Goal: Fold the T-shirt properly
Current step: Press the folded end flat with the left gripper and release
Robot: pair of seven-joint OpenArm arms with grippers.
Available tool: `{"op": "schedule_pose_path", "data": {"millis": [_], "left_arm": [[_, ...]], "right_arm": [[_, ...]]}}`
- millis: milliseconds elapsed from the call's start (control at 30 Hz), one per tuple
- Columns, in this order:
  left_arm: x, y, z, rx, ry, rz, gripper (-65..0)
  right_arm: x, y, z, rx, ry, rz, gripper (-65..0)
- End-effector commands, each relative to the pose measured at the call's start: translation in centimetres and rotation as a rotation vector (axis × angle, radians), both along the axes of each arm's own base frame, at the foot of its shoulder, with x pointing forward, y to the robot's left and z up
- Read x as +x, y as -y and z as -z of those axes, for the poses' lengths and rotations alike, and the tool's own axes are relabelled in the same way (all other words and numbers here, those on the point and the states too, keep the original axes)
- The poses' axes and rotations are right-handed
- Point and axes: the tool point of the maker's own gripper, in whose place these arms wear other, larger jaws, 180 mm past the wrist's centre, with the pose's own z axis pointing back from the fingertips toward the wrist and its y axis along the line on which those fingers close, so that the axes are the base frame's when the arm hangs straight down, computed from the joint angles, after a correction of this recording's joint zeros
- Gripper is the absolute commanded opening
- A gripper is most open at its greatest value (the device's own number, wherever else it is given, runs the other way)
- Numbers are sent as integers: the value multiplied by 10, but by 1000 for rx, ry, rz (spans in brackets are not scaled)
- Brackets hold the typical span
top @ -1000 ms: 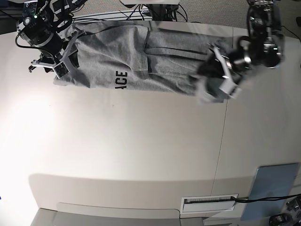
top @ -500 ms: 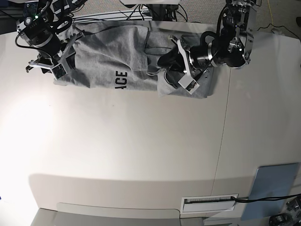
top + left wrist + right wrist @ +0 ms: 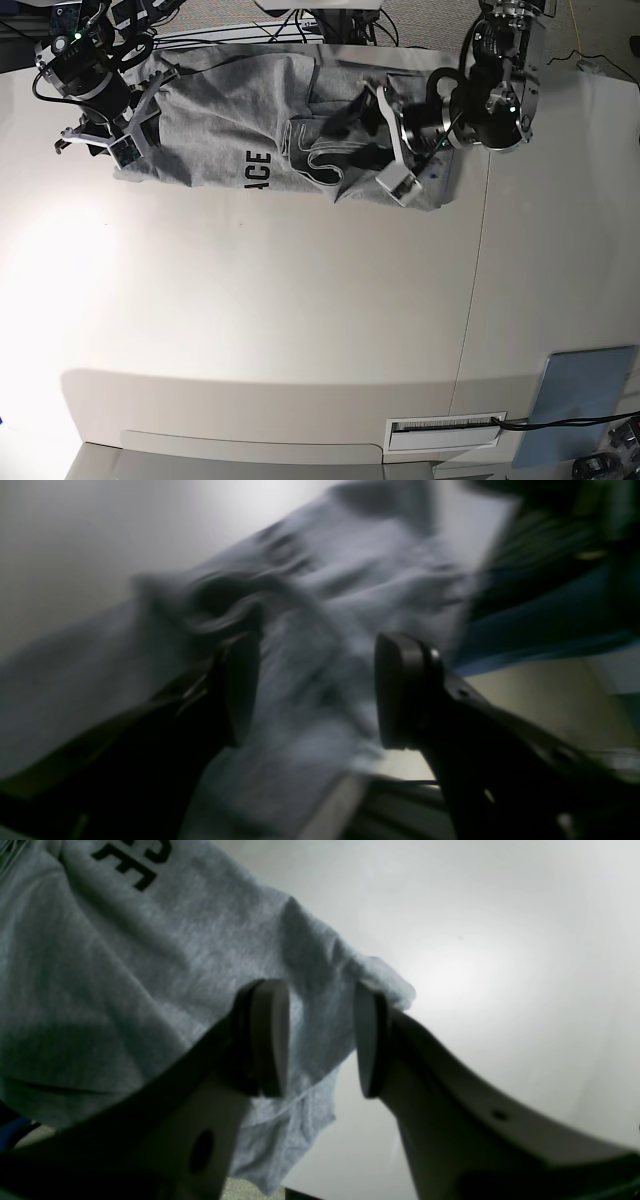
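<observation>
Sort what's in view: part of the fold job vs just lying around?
Job: T-shirt, left pincer, right pincer.
Lying about: blue-grey panel, white slotted box, cables at the table's far edge.

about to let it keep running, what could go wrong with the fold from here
1. The T-shirt lies bunched and wrinkled where the left gripper hovers with open fingers; the fold may set crooked.
2. Those fingers sit high over loose cloth and could snag it when coming down.
3. The right gripper is part open high above the shirt's corner, not clamping it, so that end could shift.
</observation>
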Motion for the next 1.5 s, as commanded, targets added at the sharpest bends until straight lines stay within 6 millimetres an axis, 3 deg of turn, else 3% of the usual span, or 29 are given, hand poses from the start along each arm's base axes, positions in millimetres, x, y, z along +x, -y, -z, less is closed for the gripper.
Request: {"op": "schedule_pose_path", "data": {"millis": [0, 167, 267, 333, 400, 467, 567, 700, 900, 1000, 1100, 1267, 1367, 1467], "left_arm": [[8, -4, -5, 23, 50, -10, -279], [19, -29, 19, 197, 62, -79, -279], [11, -34, 42, 219, -25, -72, -280], [-6, -27, 50, 181, -105, -9, -281], [-28, -9, 40, 72, -163, 114, -281], [-47, 12, 15, -95, -179, 245, -281], [-58, 25, -17, -264, -174, 351, -281], [-48, 27, -27, -284, -132, 363, -281], [0, 16, -18, -191, -22, 157, -281], [18, 0, -17, -158, 13, 68, -281], [35, -26, -22, -147, 43, -21, -281], [54, -60, -37, -180, 87, -140, -281], [55, -62, -39, -191, 88, -148, -281], [51, -60, -35, -175, 70, -129, -281]], "right_arm": [[5, -1, -9, 3, 39, -7, -429], [5, -1, -9, 4, 39, -7, -429], [5, -1, -9, 4, 38, -7, -429], [5, -1, -9, 4, 39, -7, -429], [5, -1, -9, 4, 39, -7, -429], [5, -1, -9, 4, 39, -7, -429], [5, -1, -9, 4, 39, -7, -429], [5, -1, -9, 3, 39, -7, -429], [5, 7, -9, -14, 40, 39, -429], [3, 33, -9, -54, 29, 169, -429], [0, 61, -8, 38, 29, 286, -429], [-20, 77, 15, 288, -78, 327, -428], [-33, 75, 42, 380, -201, 347, -402], [-32, 69, 55, 512, -249, 374, -357]]}}
